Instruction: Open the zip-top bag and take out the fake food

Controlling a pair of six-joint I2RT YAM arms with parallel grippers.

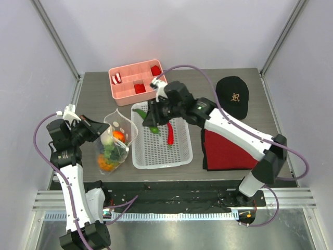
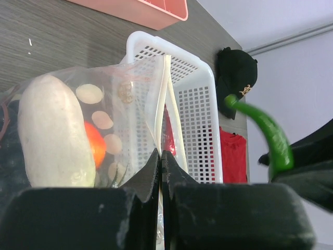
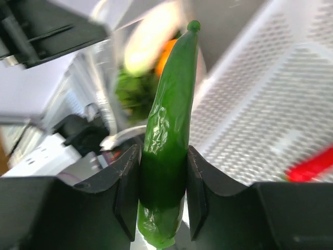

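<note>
The left claw [image 2: 161, 159] is pinching the bag [image 2: 130, 99] by its thin top edge, shut tight. The clear, crinkly bag is sitting on the left, just beside the white holey basket [image 1: 156, 156]. Food [image 2: 49, 135] is lying inside it: a smooth whitish lump, an orange ball, green bits. The right claw [image 3: 163, 161] is squeezing a long, shiny green pepper [image 3: 171, 94] over the basket's far left corner. A red pepper [image 1: 170, 134] is lying in the basket.
</note>
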